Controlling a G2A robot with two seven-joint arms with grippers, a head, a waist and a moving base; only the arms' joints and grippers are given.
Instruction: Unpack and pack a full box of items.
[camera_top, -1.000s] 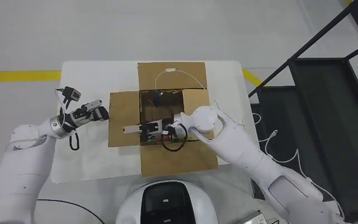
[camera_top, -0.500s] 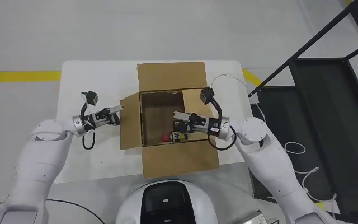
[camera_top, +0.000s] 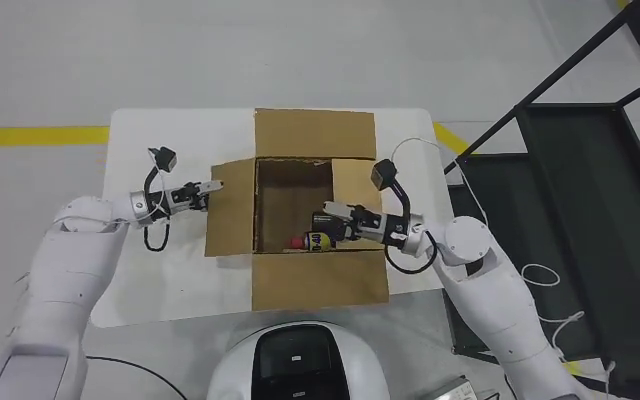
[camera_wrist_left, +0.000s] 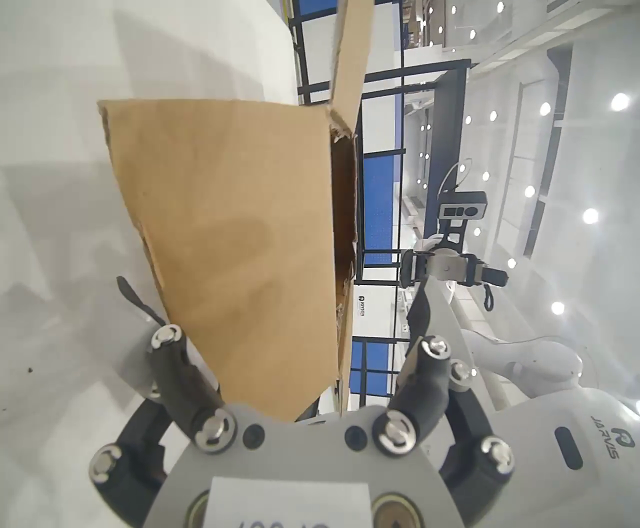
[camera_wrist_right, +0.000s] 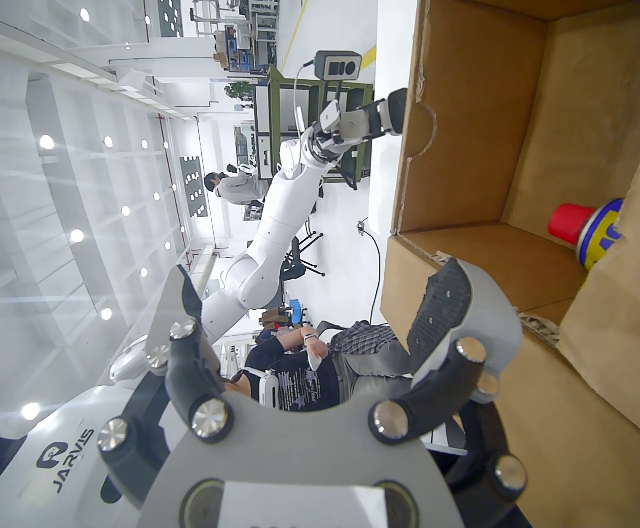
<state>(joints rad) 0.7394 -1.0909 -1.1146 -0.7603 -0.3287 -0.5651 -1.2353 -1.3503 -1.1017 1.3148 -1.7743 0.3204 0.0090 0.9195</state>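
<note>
Box flap (camera_wrist_left: 225, 210) between spread left pincer (camera_wrist_left: 274, 289).

Left fingers (camera_wrist_left: 431, 320) apart, right fingers (camera_wrist_right: 442, 305) apart

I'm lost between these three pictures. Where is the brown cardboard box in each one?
Top view: the cardboard box stands open mid-table, between the two arms.
Left wrist view: its raised side flap sits between the open left end effector's jaws.
Right wrist view: its inside, with a red-capped can, lies just beyond the right end effector.
Shared landmark: the left end effector at that side flap.
</note>
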